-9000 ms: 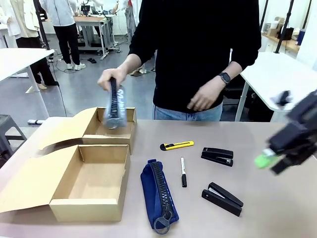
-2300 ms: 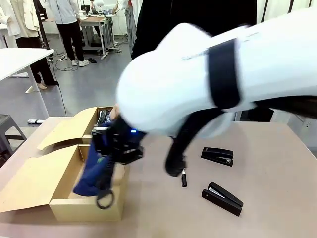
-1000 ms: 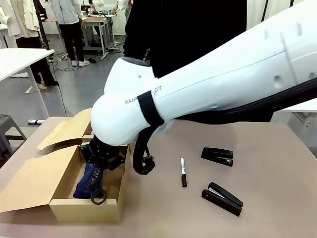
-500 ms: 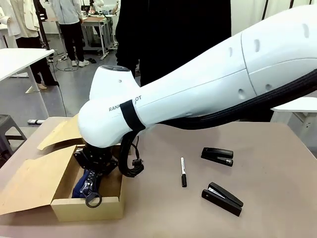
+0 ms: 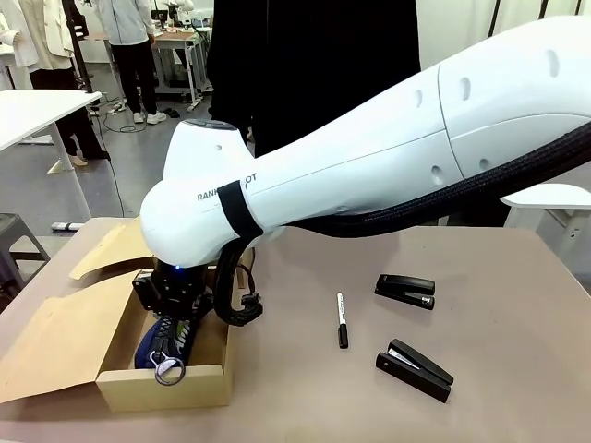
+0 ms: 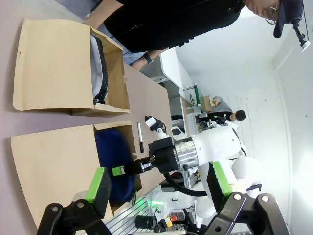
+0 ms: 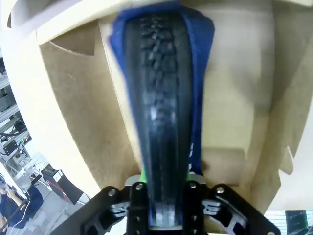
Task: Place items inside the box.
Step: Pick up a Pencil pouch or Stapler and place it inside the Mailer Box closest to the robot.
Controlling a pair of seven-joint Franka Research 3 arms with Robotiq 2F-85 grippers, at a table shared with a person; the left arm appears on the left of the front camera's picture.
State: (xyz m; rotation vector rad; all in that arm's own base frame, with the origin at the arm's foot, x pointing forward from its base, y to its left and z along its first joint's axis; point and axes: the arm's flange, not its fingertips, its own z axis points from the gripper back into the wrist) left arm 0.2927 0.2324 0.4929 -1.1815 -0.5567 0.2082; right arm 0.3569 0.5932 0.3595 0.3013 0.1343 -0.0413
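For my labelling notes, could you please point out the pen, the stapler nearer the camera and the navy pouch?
pen (image 5: 341, 320), front view, mid barrel.
nearer stapler (image 5: 415, 369), front view, top arm.
navy pouch (image 7: 159, 98), right wrist view, black zip.

**Robotics lab, open-plan**

Looked like a robotics lab/workshop. A big white robot arm (image 5: 388, 157) reached over a brown tabletop (image 5: 517, 314). Beyond the tabletop's far edge: grey floor w/ a loose cable (image 5: 114, 180), a white worktable (image 5: 37, 106), a bench w/ equipment (image 5: 175, 39), a person standing by it (image 5: 132, 65). Left wrist view: more desks w/ gear (image 6: 210, 105), white walls.
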